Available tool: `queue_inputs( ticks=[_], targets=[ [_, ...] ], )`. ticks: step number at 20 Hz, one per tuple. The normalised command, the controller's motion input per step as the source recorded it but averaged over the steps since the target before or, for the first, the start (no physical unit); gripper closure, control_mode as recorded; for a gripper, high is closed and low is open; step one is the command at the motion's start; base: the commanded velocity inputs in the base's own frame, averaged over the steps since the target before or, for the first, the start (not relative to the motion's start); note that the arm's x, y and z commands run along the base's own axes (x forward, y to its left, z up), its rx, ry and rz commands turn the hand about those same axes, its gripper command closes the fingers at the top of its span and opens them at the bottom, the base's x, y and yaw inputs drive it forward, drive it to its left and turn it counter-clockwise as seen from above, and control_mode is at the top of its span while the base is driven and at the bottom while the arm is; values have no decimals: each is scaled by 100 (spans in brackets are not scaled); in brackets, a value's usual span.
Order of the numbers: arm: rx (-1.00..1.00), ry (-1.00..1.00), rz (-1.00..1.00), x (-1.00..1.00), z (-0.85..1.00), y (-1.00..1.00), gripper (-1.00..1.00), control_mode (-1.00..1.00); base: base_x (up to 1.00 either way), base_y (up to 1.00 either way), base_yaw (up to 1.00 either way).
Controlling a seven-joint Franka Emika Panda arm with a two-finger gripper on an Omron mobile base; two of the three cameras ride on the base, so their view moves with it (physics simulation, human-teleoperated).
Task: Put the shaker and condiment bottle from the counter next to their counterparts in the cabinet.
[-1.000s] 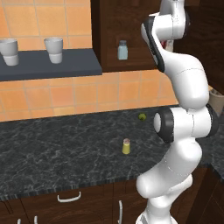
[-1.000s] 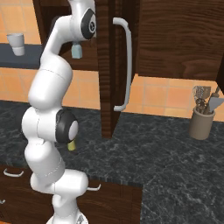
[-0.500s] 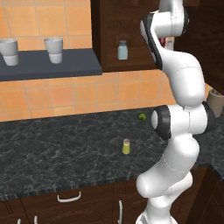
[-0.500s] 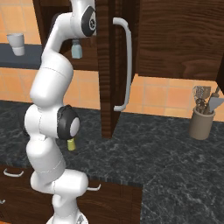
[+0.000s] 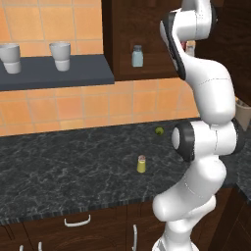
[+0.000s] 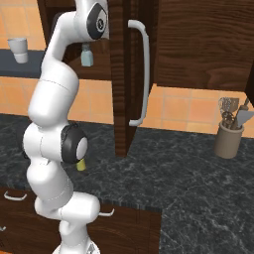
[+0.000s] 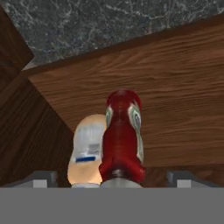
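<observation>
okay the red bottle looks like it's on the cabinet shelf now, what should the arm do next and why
Probably back the open end effector straight out of the cabinet: the red bottle stands beside the orange-tan bottle, and the yellow shaker waits on the counter.

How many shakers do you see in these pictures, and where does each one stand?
2. The yellow shaker stands on the black counter. The pale blue-grey shaker stands on the shelf inside the cabinet. The arm hides part of the cabinet, so more could be hidden.

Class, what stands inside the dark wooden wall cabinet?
Inside the cabinet: a pale blue-grey shaker, a red bottle and an orange-tan bottle beside it. The arm covers the rest.
</observation>
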Motion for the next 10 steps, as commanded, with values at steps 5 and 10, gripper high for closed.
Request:
queue_inputs(
  ticks=[5, 10],
  targets=[
    [0, -11, 0, -97, -25, 4, -100, -100, 0, 0, 0],
    [13, -2, 0, -97, -40, 26, -100, -100, 0, 0, 0]
  ],
)
